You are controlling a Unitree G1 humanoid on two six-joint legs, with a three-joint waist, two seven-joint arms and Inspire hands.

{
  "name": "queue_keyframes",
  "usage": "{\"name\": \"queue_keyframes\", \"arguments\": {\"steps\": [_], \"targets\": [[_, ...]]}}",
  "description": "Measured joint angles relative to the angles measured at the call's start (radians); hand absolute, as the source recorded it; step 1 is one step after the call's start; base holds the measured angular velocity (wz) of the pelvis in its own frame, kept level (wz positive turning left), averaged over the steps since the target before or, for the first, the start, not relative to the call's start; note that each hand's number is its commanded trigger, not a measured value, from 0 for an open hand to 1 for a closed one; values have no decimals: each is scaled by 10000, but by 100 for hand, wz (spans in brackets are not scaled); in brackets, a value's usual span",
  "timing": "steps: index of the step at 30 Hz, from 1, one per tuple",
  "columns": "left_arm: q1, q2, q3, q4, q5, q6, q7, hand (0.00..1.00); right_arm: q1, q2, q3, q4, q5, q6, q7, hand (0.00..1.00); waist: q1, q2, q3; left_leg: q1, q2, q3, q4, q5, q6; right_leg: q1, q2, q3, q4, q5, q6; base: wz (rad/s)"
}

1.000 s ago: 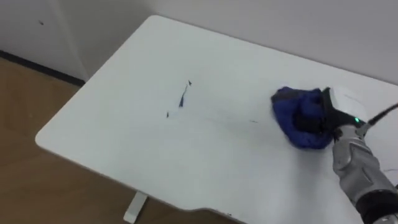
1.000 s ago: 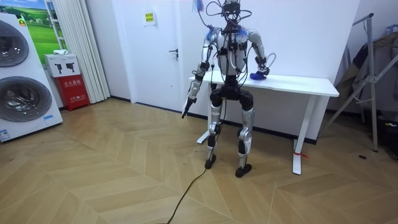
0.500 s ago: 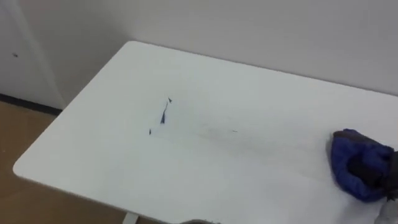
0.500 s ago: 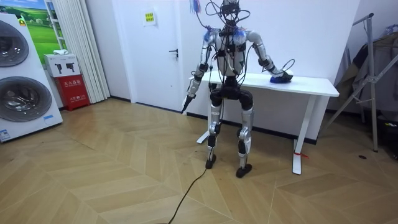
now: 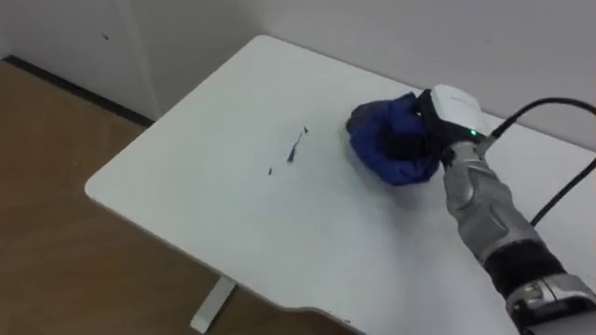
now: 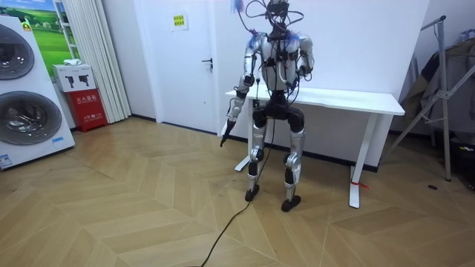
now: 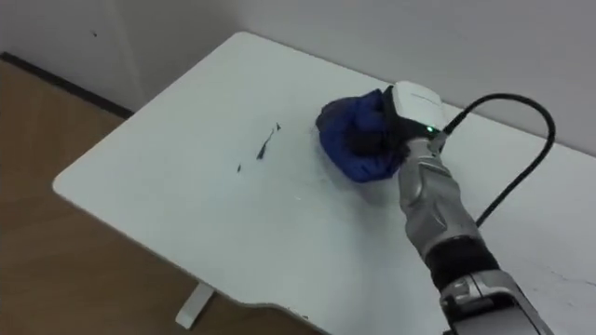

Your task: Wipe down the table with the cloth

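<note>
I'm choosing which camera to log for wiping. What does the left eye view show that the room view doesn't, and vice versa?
Left eye view: dark marks on the table, the right robot hand gripping a blue cloth beside them. Room view: the left robot hand hanging at its side, washing machines, a door. Both: the white table.

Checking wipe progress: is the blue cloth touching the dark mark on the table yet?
Apart. The left eye view shows bare table between the blue cloth and the dark mark.
</note>
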State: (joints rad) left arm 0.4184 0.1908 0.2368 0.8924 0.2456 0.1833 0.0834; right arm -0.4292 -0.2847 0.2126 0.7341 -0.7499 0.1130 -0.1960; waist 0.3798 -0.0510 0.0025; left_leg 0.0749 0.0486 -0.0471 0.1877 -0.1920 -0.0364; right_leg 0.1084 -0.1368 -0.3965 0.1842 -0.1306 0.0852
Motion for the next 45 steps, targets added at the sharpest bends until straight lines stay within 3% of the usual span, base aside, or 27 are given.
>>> {"name": "queue_keyframes", "arguments": {"steps": [3,5,8,12,14,16,17,18,20,21,22,24,26,27,28,29,30,31,32,33,36,37,38,39,41,44,45], "targets": [[95,-4,115,-2,16,-54,-30,0,1855,-233,-1098,323,540,-834,-650,100,-678,19,5,97,-121,-166,9,32,53,330,-93,-30,-17,-4,6,47],[212,30,561,4,48,-184,-43,0,2874,-274,-2201,401,857,-1562,-1246,100,-1393,-20,-10,316,-223,-59,-22,33,55,643,-180,-7,-172,-35,57,9],[76,82,1124,-3,315,-592,-25,0,3877,-364,-3602,663,1030,-2046,-1811,100,-1964,-36,-39,541,-269,370,-22,31,57,820,-295,-30,-109,-70,113,-12],[21,196,1089,-127,319,-838,160,0,4337,-841,-4234,1090,1364,-2043,-2020,100,-2190,149,-158,577,-234,895,223,-180,278,525,-502,-305,561,-198,282,-34],[-210,183,706,-123,260,-851,353,0,4125,-936,-4206,1182,1654,-1725,-2162,100,-2105,478,-151,568,-31,1282,577,-531,383,78,-684,-492,1462,-236,271,-44],[-506,193,435,-41,208,-926,477,0,3676,-860,-3808,1168,1657,-1177,-2223,100,-1872,603,-134,501,83,1683,797,-663,480,-234,-952,-521,2034,-235,255,-66],[-778,255,224,242,210,-1025,654,0,3298,-610,-3419,1194,1642,-634,-2312,100,-1544,649,-119,385,263,2041,1047,-720,489,-619,-1193,-570,2879,-376,45,-71],[-1054,286,144,367,224,-1036,696,0,3140,-593,-3227,1197,1633,-386,-2343,100,-1384,646,-109,298,340,2094,1213,-768,453,-778,-1365,-594,3430,-488,-67,-61],[-1869,345,-272,909,195,-1371,956,0,2189,-221,-1717,1143,1491,388,-2350,100,-514,526,-70,-196,810,2477,1688,-815,186,-1287,-2137,-74,4588,-957,-62,-72],[-2059,365,-359,1121,202,-1519,992,0,1738,-76,-1269,1144,1390,473,-2246,100,-318,462,-30,-372,930,2517,1773,-796,66,-1412,-2311,90,4537,-956,-61,-84],[-2486,391,-383,1375,246,-1621,993,0,888,282,-545,1146,960,468,-2060,100,-79,317,63,-863,1252,2414,2011,-761,-178,-1551,-2551,315,4099,-913,-21,-36],[-3143,410,-562,1444,211,-1638,976,0,-11,446,62,1019,250,71,-1791,100,94,143,151,-1858,1798,1869,2446,-584,-607,-1525,-2616,544,3025,-721,103,20],[-3409,623,-1109,1484,-17,-1708,947,0,-845,445,157,1101,-13,-300,-1492,100,273,3,115,-2714,2389,960,2546,-178,-1288,-1251,-2595,606,1517,4,245,66],[-3383,718,-1157,1488,-9,-1672,945,0,-930,439,152,1193,-15,-332,-1492,100,280,3,117,-2774,2528,701,2510,-82,-1470,-1149,-2572,560,1247,145,259,69],[-3294,950,-1233,1485,-94,-1602,945,0,-959,397,116,1267,-43,-393,-1480,100,253,-57,106,-2792,2856,354,2291,147,-1902,-1083,-2431,453,1111,278,311,63],[-3024,1201,-1173,1490,-193,-1588,921,0,-806,255,47,1242,-65,-496,-1449,100,223,-171,121,-2782,3126,90,2109,321,-2201,-1339,-2263,333,1674,53,646,56],[-2879,1246,-1093,1478,-192,-1582,901,0,-608,133,-2,1160,-65,-545,-1434,100,251,-144,100,-2729,3349,-49,2060,391,-2143,-1449,-2171,259,2221,-392,1132,45],[-2480,1253,-957,1435,-185,-1553,821,0,-83,-36,-173,821,-46,-703,-1459,100,38,-69,77,-2714,3742,-105,1894,763,-1324,-1580,-1886,-3,3091,-1207,751,58],[-1997,1179,-936,1435,-180,-1395,696,0,470,-269,-422,583,-44,-837,-1410,100,-381,-11,112,-2734,3691,-4,1865,1112,-1140,-1433,-1645,-280,3286,-1641,252,66],[-1806,1121,-908,1435,-149,-1343,619,0,742,-401,-612,525,-11,-897,-1399,100,-526,-31,101,-2720,3605,177,1938,1118,-1150,-1308,-1504,-382,3189,-1704,144,74],[-1253,855,-826,1423,80,-1133,493,0,1455,-725,-1470,362,132,-776,-1035,100,-878,-80,149,-2706,2820,1067,2648,818,-1056,-918,-1189,-863,2445,-1589,-90,32],[-1163,765,-843,1422,77,-1081,393,0,1436,-800,-1494,337,125,-683,-796,100,-953,-47,159,-2623,2366,1347,2939,484,-923,-893,-1054,-833,2247,-1528,-330,-23],[-1175,639,-839,1427,87,-1059,333,0,1316,-834,-1542,283,87,-670,-574,100,-869,10,147,-2369,1849,1507,2975,43,-807,-902,-932,-678,2101,-1440,-551,-52],[-1249,551,-837,1426,77,-1069,301,0,1251,-805,-1507,-77,-36,-558,-314,100,-691,181,204,-2142,1449,1689,2950,-351,-547,-1001,-820,-421,2070,-1420,-662,-63],[-1296,467,-831,1416,5,-1074,322,0,1156,-701,-1140,-666,-361,-336,-84,100,-358,331,191,-1821,992,1989,2650,-589,-290,-1235,-666,91,2084,-1380,-851,-72],[-1282,277,-764,1399,-183,-933,385,0,828,-534,-315,-1246,-409,-270,74,100,-162,475,144,-1249,675,1980,1693,-443,-240,-1466,-344,940,2006,-1321,-1402,-70],[-1293,225,-756,1378,-187,-880,415,0,811,-522,-239,-1289,-408,-293,74,100,-151,503,144,-1143,630,1965,1542,-371,-232,-1467,-328,992,1908,-1290,-1484,-24]]}}
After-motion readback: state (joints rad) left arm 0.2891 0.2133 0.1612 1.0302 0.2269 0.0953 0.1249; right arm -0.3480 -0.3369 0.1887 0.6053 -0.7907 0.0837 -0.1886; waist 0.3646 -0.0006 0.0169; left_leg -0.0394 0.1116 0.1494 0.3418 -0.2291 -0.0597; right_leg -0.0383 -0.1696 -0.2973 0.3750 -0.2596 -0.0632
